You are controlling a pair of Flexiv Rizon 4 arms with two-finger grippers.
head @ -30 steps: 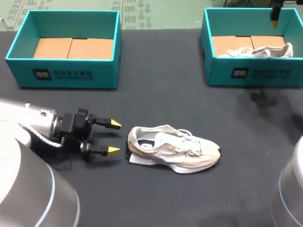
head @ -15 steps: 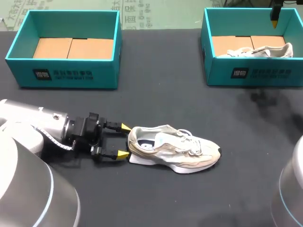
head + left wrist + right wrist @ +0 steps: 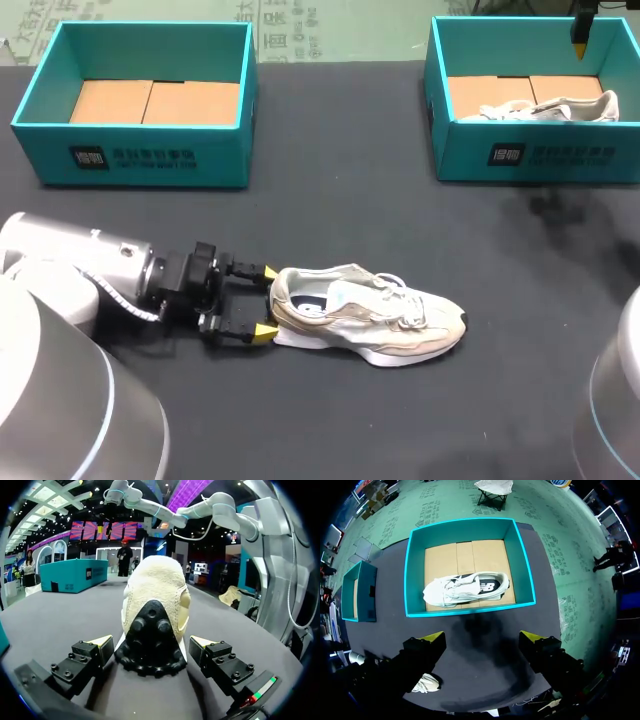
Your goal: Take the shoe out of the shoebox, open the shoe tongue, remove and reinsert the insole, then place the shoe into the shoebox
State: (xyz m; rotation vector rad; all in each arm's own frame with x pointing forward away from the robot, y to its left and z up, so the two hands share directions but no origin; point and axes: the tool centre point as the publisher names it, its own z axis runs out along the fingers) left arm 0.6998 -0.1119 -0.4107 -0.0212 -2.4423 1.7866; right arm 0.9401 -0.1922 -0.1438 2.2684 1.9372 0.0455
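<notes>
Our left gripper (image 3: 266, 301) gapes wide, holding nothing, its tips flanking the heel of the beige sneaker (image 3: 370, 320), which lies toe toward three o'clock on the table (image 3: 330, 220). Our right gripper (image 3: 485, 638) hangs open, empty, above the one-o'clock shoebox (image 3: 530, 155).

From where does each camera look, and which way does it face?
Head view: above, behind the robot, facing down on the table; left arm shows.
Left wrist view: behind the open left claw, facing the heel of the shoe.
Right wrist view: high up, facing down into a shoebox; open right claw shows.
Shared: head and left wrist views both show the shoe.
</notes>
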